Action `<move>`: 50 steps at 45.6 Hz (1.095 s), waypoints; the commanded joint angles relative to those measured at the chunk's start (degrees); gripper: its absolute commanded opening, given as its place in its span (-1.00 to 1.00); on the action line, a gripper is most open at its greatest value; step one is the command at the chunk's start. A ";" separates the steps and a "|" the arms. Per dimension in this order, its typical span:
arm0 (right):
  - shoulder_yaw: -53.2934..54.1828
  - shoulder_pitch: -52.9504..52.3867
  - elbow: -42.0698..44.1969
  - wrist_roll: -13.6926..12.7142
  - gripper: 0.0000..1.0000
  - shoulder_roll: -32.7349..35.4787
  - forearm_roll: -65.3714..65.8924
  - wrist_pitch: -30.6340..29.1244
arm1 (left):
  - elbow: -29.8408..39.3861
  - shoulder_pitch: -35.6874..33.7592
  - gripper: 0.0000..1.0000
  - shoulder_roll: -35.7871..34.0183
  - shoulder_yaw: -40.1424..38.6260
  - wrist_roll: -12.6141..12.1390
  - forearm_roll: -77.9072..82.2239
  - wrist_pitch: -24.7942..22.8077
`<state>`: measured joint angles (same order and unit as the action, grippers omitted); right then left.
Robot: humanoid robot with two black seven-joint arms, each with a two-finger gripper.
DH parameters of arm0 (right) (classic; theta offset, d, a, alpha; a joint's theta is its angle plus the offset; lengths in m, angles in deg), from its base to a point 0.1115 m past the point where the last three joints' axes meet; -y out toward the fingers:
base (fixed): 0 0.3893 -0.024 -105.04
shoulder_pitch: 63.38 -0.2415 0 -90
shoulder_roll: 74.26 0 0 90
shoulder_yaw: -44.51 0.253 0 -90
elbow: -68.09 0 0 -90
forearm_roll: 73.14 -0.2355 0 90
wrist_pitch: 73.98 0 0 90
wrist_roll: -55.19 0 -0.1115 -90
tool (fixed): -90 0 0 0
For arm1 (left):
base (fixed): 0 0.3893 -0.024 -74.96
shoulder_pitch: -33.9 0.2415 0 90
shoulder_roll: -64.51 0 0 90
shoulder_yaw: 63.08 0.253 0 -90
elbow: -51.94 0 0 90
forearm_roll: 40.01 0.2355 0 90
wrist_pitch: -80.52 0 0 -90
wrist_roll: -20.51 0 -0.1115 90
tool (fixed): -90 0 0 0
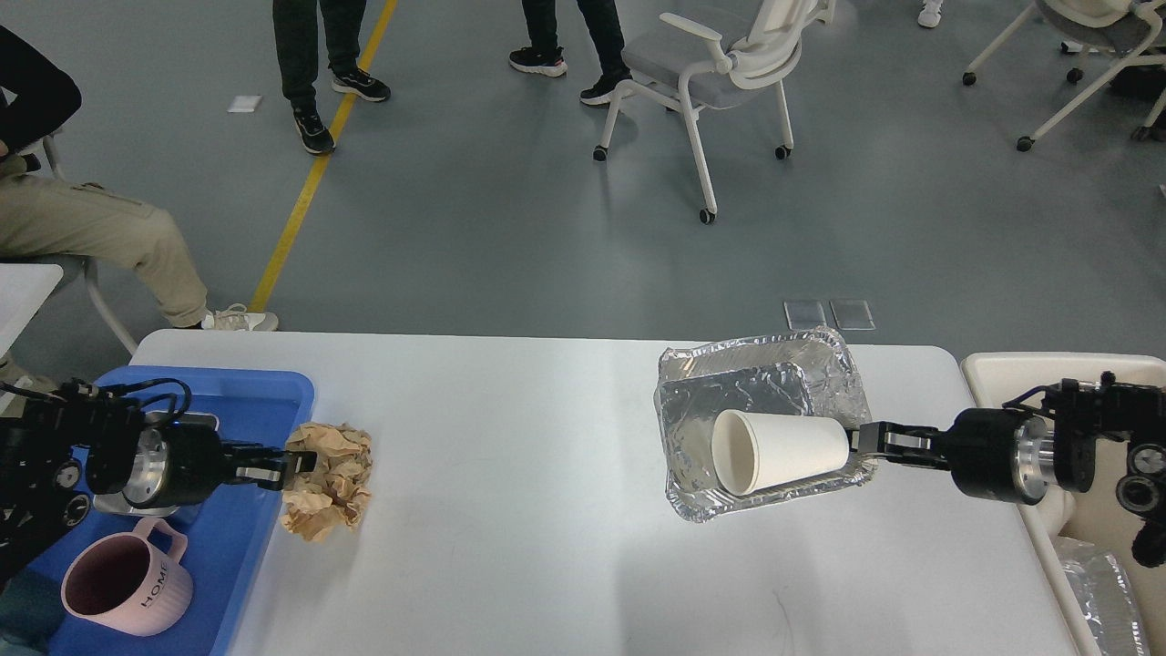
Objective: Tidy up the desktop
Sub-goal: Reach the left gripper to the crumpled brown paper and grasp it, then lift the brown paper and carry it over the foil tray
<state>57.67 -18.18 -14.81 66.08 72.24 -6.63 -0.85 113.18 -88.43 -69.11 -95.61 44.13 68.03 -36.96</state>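
Observation:
The white desktop (510, 528) fills the lower part of the head view. A crumpled brown paper ball (332, 478) lies near its left edge, beside the blue tray. My left gripper (296, 465) is shut on the ball's left side. A crinkled foil tray (729, 392) sits at the right, with a white paper cup (783, 449) lying on its side in it, mouth to the left. My right gripper (861, 439) is shut on the foil tray's right rim, at the cup's base.
A blue plastic tray (237, 392) at the left edge holds a pink mug (123, 592). A cream-coloured bin (1002, 369) stands beyond the table's right edge with foil (1098, 592) in it. People and rolling chairs are on the floor behind the table.

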 commanded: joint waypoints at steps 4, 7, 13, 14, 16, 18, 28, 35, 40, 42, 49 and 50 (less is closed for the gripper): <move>-0.15 0.06 0.11 -0.08 -1.00 -0.08 0.02 0.00 | 3.80 3.14 -0.99 -9.10 -5.70 -0.94 -17.31 1.46; -0.15 0.06 -0.07 -0.08 -1.00 0.00 -0.07 0.00 | 3.89 3.76 -0.98 -11.22 -7.72 -1.30 -22.59 1.55; -0.32 0.06 -0.16 -0.08 -1.00 0.09 -0.07 0.00 | 3.98 5.86 -0.97 -14.91 -10.98 -1.56 -32.88 2.33; -0.32 0.06 -0.16 -0.08 -1.00 0.09 -0.07 0.00 | 4.07 6.30 -0.97 -15.44 -11.42 -1.65 -34.29 2.60; -0.32 0.14 -0.16 -0.08 -1.00 0.09 -0.07 0.00 | 4.59 7.27 -0.97 -16.66 -12.30 -1.65 -37.19 3.65; -0.32 0.06 -0.16 -0.08 -1.00 0.18 -0.07 0.00 | 5.38 8.41 -0.97 -17.63 -12.83 -1.65 -39.56 4.53; -0.32 0.14 -0.24 0.00 -1.00 0.88 -0.07 0.00 | 11.35 14.91 -0.97 -24.22 -13.71 -1.65 -51.78 10.07; -0.32 0.14 -0.25 0.00 -1.00 0.97 -0.07 0.00 | 17.94 21.50 -0.97 -30.99 -13.09 -2.00 -57.15 14.72; -0.23 0.06 -0.25 0.00 -1.00 0.97 -0.07 0.00 | 22.95 26.51 -0.97 -36.61 -12.83 -1.83 -61.89 18.06; -0.23 0.06 -0.25 0.00 -1.00 0.97 -0.07 0.00 | 24.36 28.01 -0.97 -38.72 -12.74 -1.74 -63.56 19.30; -0.15 0.06 -0.42 0.00 -1.00 1.32 -0.07 0.00 | 27.26 29.33 -0.97 -43.73 -10.99 -1.21 -67.96 21.23; -0.06 0.06 -0.33 0.00 -1.00 1.50 -0.07 0.00 | 27.79 29.33 -0.97 -44.44 -10.46 -1.04 -68.75 21.41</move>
<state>57.48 -18.11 -15.08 66.09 73.24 -6.70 -0.85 138.70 -59.69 -109.87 -107.85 42.56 2.72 -16.67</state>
